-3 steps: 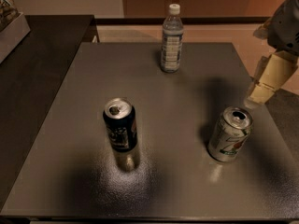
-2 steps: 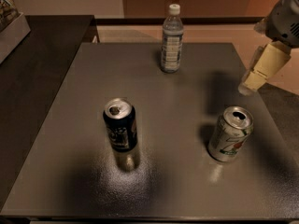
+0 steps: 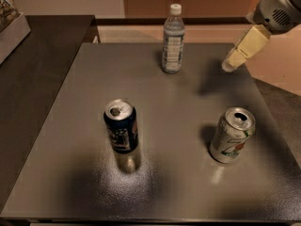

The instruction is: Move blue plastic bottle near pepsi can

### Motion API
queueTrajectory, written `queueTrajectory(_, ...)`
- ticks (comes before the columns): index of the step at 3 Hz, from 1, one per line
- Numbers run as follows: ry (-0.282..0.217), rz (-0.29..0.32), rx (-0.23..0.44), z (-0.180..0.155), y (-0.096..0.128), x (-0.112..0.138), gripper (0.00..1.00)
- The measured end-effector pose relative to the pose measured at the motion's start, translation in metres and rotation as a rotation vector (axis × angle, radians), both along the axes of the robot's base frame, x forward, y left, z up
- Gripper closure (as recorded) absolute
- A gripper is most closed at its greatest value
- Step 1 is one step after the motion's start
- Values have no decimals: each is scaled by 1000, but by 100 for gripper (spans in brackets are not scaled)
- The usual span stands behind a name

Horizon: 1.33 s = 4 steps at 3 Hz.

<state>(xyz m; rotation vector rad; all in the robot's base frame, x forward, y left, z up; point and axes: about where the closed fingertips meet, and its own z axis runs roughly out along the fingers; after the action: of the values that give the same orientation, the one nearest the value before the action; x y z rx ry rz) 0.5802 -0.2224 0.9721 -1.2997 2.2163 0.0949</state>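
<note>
gripper (image 3: pixel 229 64) up at far right, beside blue plastic bottle (image 3: pixel 173 39), apart; carries nothing, aperture: I can't tell | bottle upright at table (image 3: pixel 70 102) far edge | pepsi can (image 3: pixel 121 126) front-left, well apart | I judge: lining up side grasp | silver can (image 3: pixel 232 135) off-path

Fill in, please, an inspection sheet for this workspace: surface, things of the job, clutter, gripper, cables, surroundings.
Surface: grey table, slight sheen near the front.
Job's things: blue plastic bottle upright near the far edge, white cap on; pepsi can standing front-left, top opened; the two are well apart.
Clutter: silver can with red and green marks, standing front-right, top opened.
Gripper: gripper hovers over the far right of the table, to the right of the bottle, touching nothing.
Cables: nothing seen.
Surroundings: dark counter on the left, pale box at its far end.
</note>
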Motion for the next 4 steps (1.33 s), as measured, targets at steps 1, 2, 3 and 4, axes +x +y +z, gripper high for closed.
queueTrajectory(1, -53, -37, 53, -5, 18, 32, 0)
queueTrajectory(2, -104, -83, 104, -12, 32, 60, 0)
queueTrajectory(3, -135, -114, 197, -17, 47, 89, 0)
queueTrajectory(4, -137, -111, 282, -21, 67, 110, 0)
